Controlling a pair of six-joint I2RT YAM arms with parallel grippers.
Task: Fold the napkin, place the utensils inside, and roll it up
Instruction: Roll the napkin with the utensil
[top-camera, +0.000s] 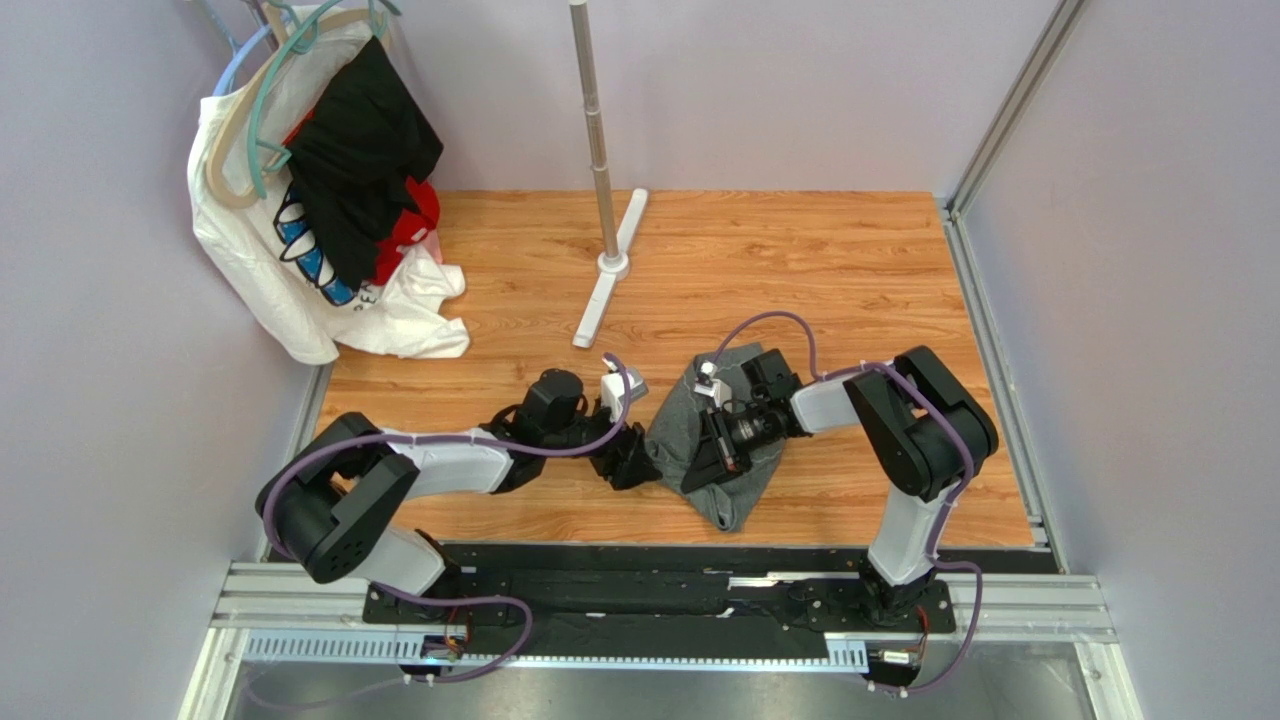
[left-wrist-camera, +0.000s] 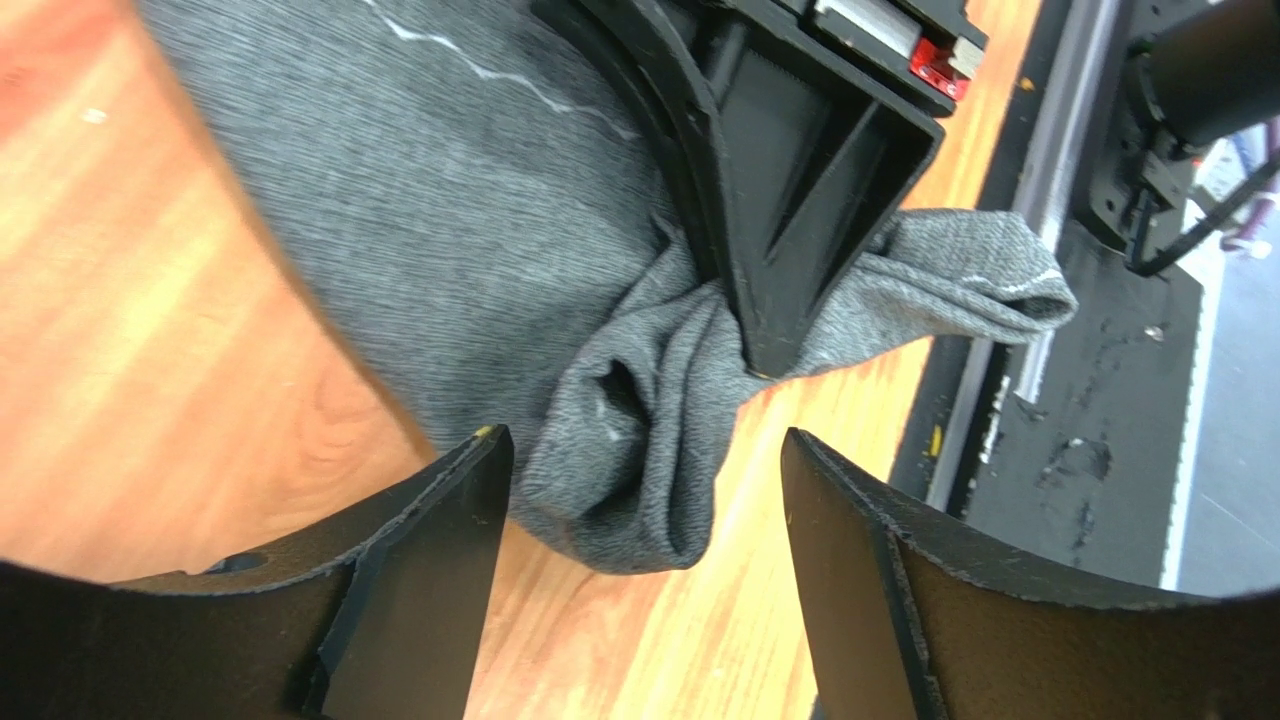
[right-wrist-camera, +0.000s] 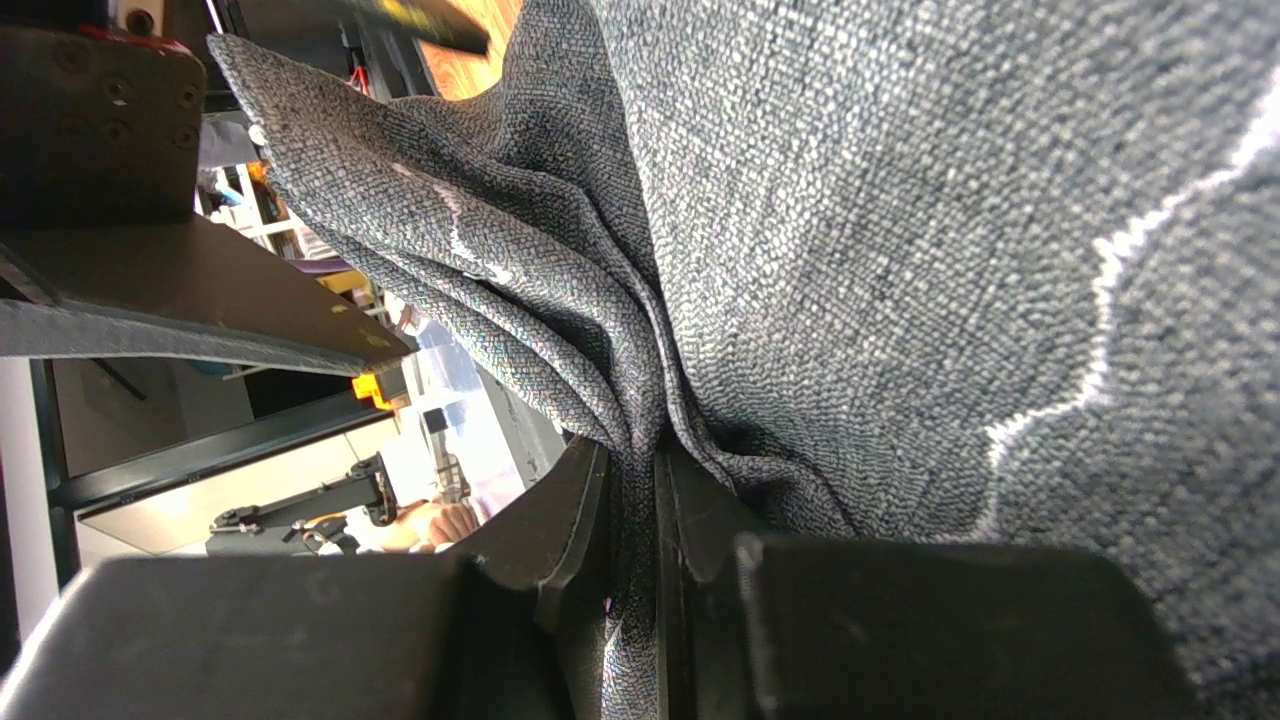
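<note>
The napkin (top-camera: 732, 488) is a dark grey cloth with a pale stitched line, bunched on the wooden table between the two arms. My right gripper (top-camera: 706, 450) is shut on a gathered fold of it; the right wrist view shows the cloth (right-wrist-camera: 902, 225) pinched between the jaws of that gripper (right-wrist-camera: 658, 458). My left gripper (top-camera: 631, 465) is open just left of the napkin. In the left wrist view the left gripper (left-wrist-camera: 646, 438) is empty, and a hanging fold of the napkin (left-wrist-camera: 496, 225) lies just ahead of its jaws. The right gripper's black fingers (left-wrist-camera: 781, 195) show there clamping the cloth. No utensils are in view.
White, black and red clothes on hangers (top-camera: 323, 195) hang at the back left. A metal stand pole (top-camera: 597, 135) with a white base (top-camera: 609, 285) stands at the back centre. Walls close both sides. The black mounting rail (top-camera: 661, 578) runs along the near edge.
</note>
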